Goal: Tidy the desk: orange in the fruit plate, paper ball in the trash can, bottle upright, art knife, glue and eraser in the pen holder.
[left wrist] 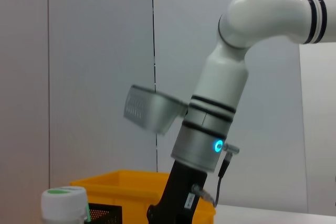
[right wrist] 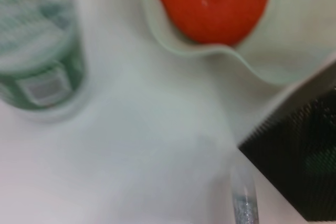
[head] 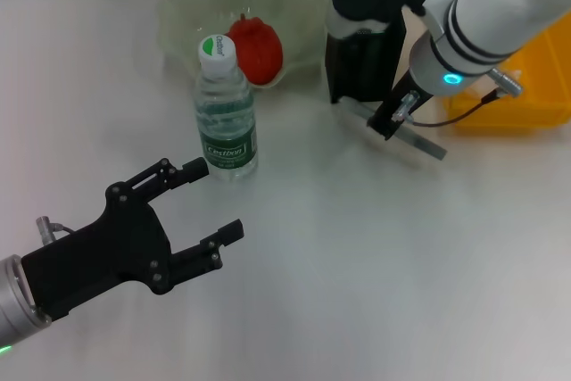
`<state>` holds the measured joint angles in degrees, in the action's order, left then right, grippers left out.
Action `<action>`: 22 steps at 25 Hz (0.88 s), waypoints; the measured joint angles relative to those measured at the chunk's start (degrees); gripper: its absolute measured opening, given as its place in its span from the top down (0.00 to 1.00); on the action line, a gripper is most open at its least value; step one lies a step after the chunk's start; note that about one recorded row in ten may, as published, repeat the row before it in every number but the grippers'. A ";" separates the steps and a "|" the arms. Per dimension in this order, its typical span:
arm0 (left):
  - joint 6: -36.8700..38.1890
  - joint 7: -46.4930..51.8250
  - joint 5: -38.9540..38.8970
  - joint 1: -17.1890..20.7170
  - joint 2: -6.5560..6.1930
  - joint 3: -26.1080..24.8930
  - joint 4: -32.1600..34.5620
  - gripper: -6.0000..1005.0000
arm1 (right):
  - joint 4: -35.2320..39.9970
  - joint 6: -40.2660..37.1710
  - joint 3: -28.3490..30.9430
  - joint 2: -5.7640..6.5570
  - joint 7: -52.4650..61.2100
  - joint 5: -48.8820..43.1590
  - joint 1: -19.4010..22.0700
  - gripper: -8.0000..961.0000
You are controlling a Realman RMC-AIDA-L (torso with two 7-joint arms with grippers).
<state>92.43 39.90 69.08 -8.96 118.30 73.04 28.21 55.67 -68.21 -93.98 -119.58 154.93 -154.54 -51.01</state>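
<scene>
I take the bottle as my landmark: it stands upright on the desk, cap up, so that part looks settled. Just behind it the orange sits inside the fruit plate, also where it belongs. To the right of the bottle, beyond a stretch of bare desk, stands the black mesh pen holder, and my right gripper is low beside its base, holding the grey art knife just above the desk. I judge the arm is down there to pick the knife up and drop it into the holder. My left gripper hovers nearer me than the bottle, fingers apart and holding nothing, kept clear of the right arm's work. A yellow bin sits farther right, past the holder.
</scene>
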 joint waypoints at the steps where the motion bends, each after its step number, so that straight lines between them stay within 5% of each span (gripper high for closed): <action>1: 0.05 0.00 0.00 0.03 0.00 0.00 0.00 0.22 | 2.35 -1.57 0.78 0.04 -0.16 1.03 0.72 0.85; 8: 0.14 0.00 -0.06 0.09 0.01 0.00 0.13 0.22 | 23.35 -9.57 10.92 0.25 -1.89 7.58 8.62 0.86; 14: 0.21 0.00 -0.10 0.08 0.01 0.00 0.14 0.22 | 37.17 5.79 12.78 0.21 -10.23 17.67 22.67 0.86; 18: 0.16 0.00 -0.08 -0.06 0.00 0.00 0.10 0.22 | 33.81 20.88 12.29 0.15 -28.91 38.34 29.99 0.86; 19: 0.15 0.00 -0.09 -0.12 0.00 0.00 0.10 0.22 | 27.84 25.11 12.15 0.11 -40.97 50.29 30.93 0.86; 22: 0.09 0.00 -0.10 -0.25 0.01 0.00 0.09 0.22 | 20.67 26.77 12.13 0.05 -53.39 61.99 30.46 0.86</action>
<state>92.52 39.90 68.97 -9.21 118.30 73.04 28.30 76.33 -41.44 -81.86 -119.53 101.54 -92.54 -20.55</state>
